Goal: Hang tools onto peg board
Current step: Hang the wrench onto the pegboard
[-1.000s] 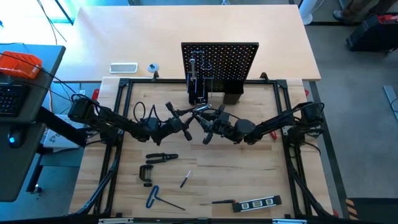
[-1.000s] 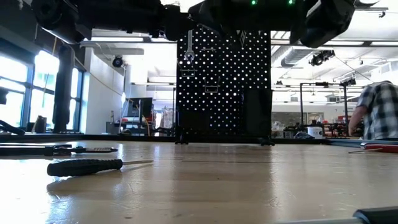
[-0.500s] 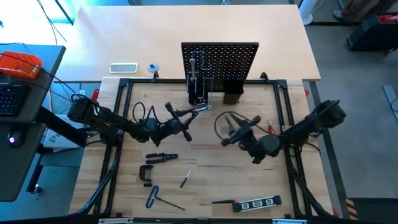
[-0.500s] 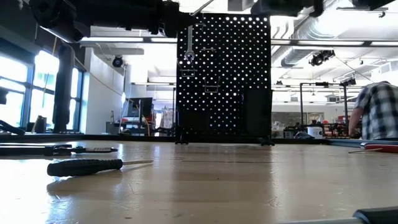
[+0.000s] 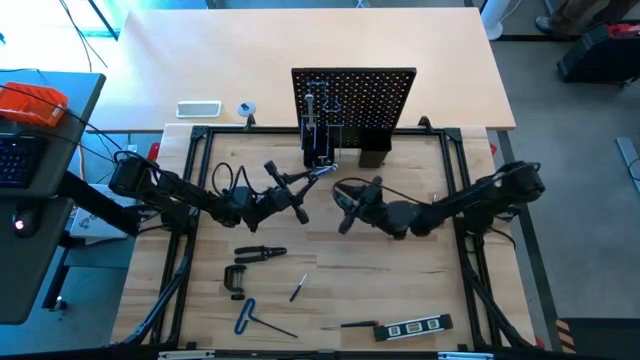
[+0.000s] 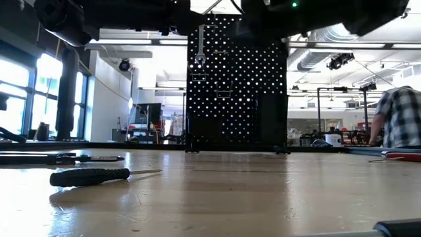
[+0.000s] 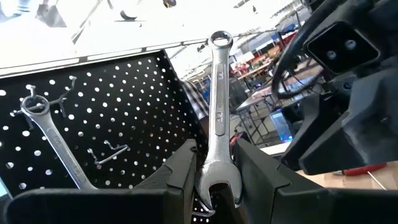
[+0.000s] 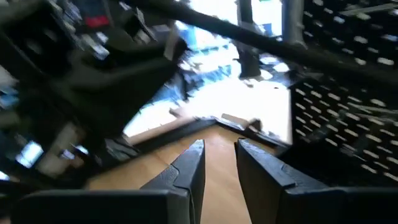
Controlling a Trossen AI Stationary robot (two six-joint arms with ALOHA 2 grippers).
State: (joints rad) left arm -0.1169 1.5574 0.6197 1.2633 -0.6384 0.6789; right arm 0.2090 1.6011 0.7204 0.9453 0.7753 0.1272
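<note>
Silver wrench (image 7: 218, 118) is pinched at its open-jaw end between the fingers (image 7: 181, 167) of the left gripper (image 5: 300, 193), ring end pointing up toward the peg board (image 5: 353, 98). That gripper is held above the table (image 5: 400, 290), just in front of the board's base. Second wrench (image 7: 55, 142) is already hung on a board hook. Right gripper (image 5: 346, 207) is raised mid-table, right of the left one, fingers (image 8: 188, 169) slightly parted, nothing seen between them. Pliers (image 5: 260, 254), C-clamp (image 5: 235, 279), blue-handled hex key (image 5: 249, 317), small screwdriver (image 5: 298, 289) and level (image 5: 418, 326) are left lying on the near part of the table. Black-handled screwdriver (image 6: 92, 176) is seen lying flat in the low view.
</note>
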